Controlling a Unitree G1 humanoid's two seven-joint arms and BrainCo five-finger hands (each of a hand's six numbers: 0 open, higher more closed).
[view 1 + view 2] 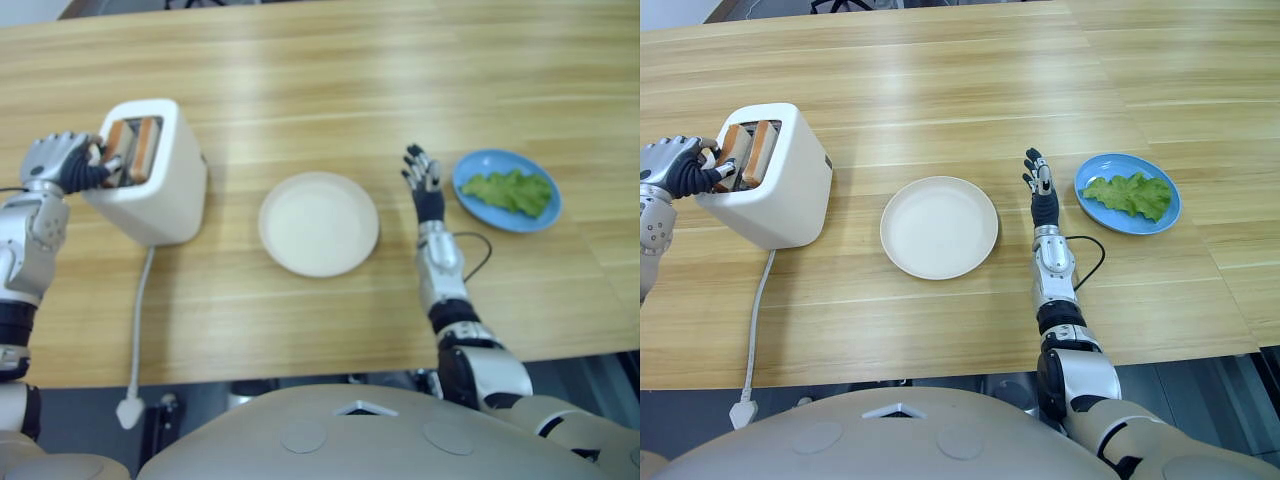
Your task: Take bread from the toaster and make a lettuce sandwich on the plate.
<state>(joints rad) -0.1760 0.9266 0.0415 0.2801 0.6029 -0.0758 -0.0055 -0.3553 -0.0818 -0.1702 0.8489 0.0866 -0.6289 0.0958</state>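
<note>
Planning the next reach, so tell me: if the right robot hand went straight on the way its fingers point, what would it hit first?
Nothing, as far as the views show: the right robot hand points away across bare table. The blue plate with lettuce sits off to its right, outside that line.

Near the counter's (940,80) left edge, the toaster (770,200) is hiding the lower parts of both bread slices (748,150). The left robot hand (675,165) is blocking their left side; whether it is gripping one cannot be told.

Left hand (680,165) curled, at the bread (737,143); right hand (1040,186) open, upright.
</note>
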